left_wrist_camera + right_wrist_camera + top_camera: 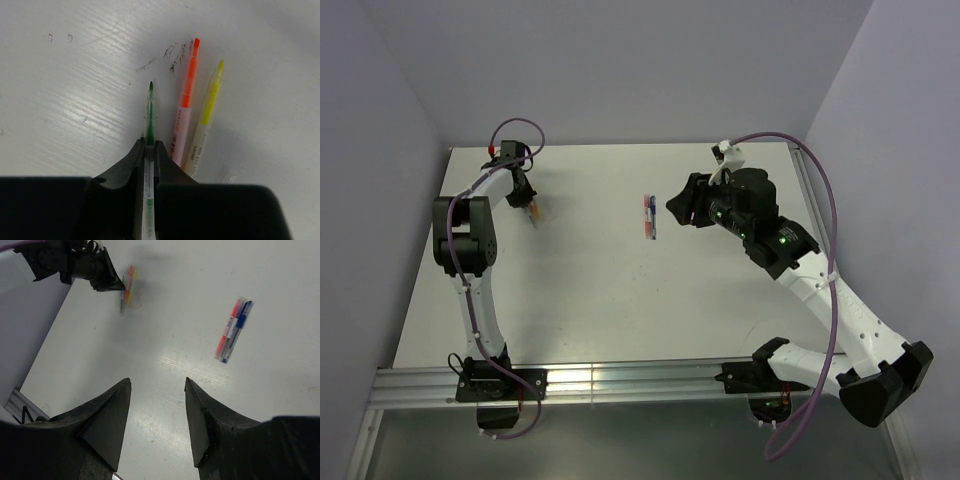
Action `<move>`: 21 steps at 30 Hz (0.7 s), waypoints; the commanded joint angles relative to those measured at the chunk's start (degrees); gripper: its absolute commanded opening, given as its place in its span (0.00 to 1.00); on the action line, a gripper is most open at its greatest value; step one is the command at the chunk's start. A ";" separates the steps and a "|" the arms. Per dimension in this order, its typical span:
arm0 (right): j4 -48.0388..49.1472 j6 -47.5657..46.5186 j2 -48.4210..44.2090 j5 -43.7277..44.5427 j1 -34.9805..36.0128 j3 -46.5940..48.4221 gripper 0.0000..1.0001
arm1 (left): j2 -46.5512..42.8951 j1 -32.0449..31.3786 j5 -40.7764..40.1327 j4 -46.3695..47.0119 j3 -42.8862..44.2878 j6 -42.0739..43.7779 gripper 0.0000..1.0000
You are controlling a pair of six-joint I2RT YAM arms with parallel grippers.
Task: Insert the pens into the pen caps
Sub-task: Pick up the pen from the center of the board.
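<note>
Left wrist: slim translucent green pen (150, 107)

At the far left of the table (600, 300), a pen (150, 112) sits between the fingers of the left gripper (150, 145), and two more pens (187, 95) lie just beside it. A group of pens (648, 216) lies in the far middle, well apart from them. The right gripper (682, 208) is near it, on its right.

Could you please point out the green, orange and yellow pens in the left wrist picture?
green pen (150, 115): left wrist view, on the green section behind its tip.
orange pen (190, 75): left wrist view, on the orange front section.
yellow pen (212, 92): left wrist view, on the yellow front section.
</note>
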 commanded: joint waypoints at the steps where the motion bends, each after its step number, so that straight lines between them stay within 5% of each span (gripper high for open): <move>1: 1.28 -1.06 0.36 -0.35 -0.27 -0.13 0.55 | -0.38 0.20 -0.76 -1.06 0.52 0.27 0.00; 21: 3.47 -0.62 1.94 -5.88 -0.27 0.05 0.55 | -22.60 -1.55 7.92 -2.13 -5.81 -0.08 0.00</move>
